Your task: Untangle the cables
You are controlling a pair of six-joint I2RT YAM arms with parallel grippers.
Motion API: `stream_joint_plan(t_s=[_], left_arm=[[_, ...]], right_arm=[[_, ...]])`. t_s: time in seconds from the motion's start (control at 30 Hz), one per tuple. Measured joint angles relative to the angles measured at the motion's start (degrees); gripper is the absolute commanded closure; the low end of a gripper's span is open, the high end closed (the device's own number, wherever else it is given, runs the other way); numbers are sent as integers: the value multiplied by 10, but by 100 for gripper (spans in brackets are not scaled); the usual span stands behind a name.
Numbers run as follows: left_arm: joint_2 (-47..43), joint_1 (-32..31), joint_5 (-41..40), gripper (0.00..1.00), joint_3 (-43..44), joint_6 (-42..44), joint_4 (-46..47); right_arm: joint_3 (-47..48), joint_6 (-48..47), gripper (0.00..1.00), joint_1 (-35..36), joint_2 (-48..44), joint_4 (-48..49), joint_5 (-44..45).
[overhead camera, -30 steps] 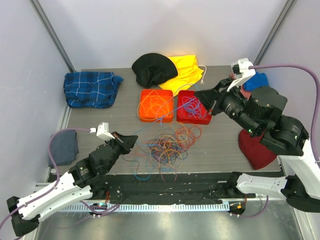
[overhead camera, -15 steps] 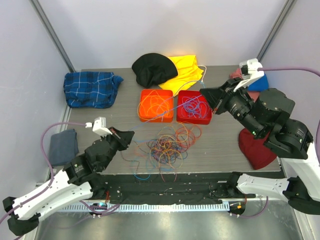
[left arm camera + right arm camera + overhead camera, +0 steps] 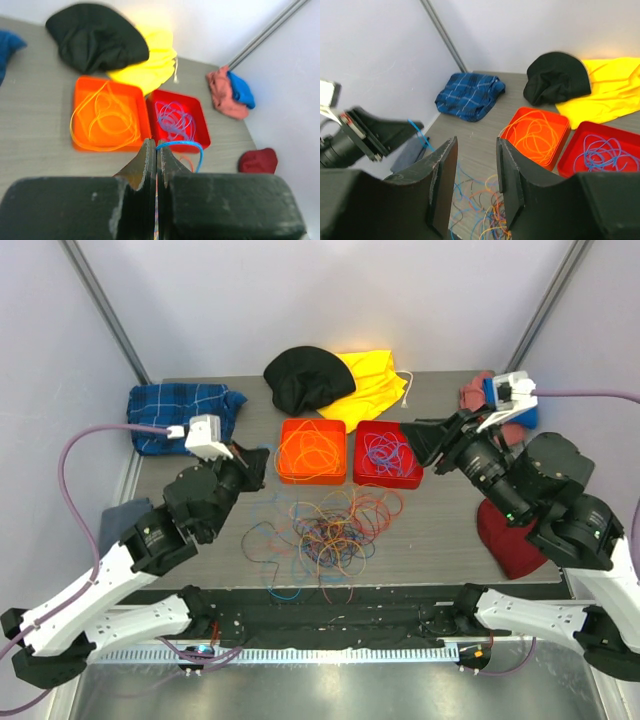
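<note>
Your left gripper [image 3: 156,146] is pressed together on a blue cable [image 3: 181,144]. The strand loops out of the jaw tips to the right, then drops. Your right gripper [image 3: 475,150] has just sprung apart and there's nothing between its fingers. A second ago it was clamped, with a strand drawn taut across toward the left one. That taut line is gone, so only your left side carries the blue cable now. The left arm has also risen from the tangle [image 3: 335,530] to just beside the orange tray [image 3: 312,480]. It reads as one cable being pulled free, likely bound for the red tray [image 3: 388,483], where blue and purple ones lie.

Long axis: in the right wrist view the cable slants to the right from the left jaws, pointing down at the table [image 3: 440,530]. Its lower end is too thin to trace. The rest of the cables sit heaped mid-table, in front of both trays.
</note>
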Motion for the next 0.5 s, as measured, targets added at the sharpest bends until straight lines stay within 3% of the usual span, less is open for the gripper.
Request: stream_joint_plan(t_s=[0.5], left_arm=[[154, 0, 62, 100, 229, 91, 24]], right_arm=[[-144, 48, 56, 0, 48, 72, -147]])
